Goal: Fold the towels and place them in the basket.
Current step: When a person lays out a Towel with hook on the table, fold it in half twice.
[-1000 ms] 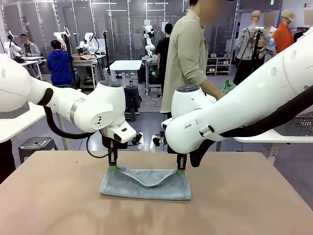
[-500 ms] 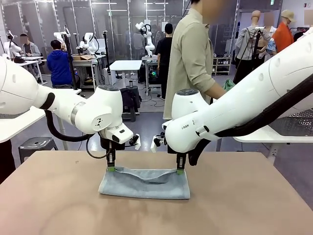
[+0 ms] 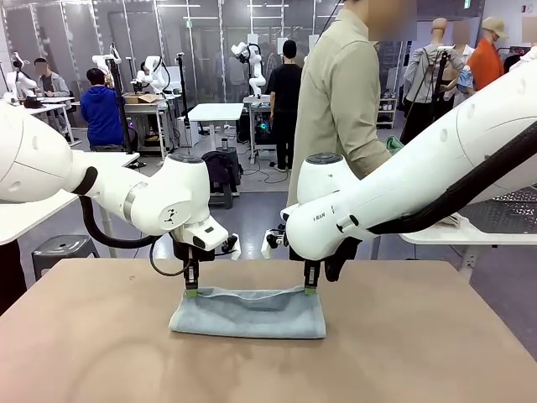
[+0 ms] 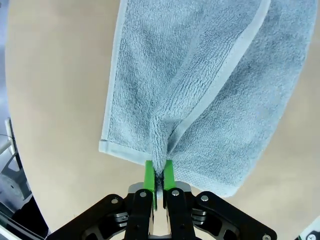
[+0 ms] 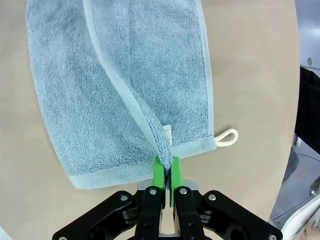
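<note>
**Item:** one grey-blue towel (image 3: 247,312). It is lying at the middle of the tabletop (image 3: 84,353), doubled over lengthwise, with a small white loop (image 5: 226,136) poking out at one corner.

**Left gripper** (image 3: 191,290): its fingers are clamping together on one corner of the upper layer, at the far edge.

**Right gripper** (image 3: 310,288): its fingers are pinching the opposite corner likewise.

**Purpose, as judged:** both are holding that layer slightly raised, so its hem is lining up squarely over the lower layer for the fold.

**Surface:** plain matte brown board.

**Room:** an open workshop. A person (image 3: 340,101) is standing at the far side, and other work tables are showing beyond.
</note>
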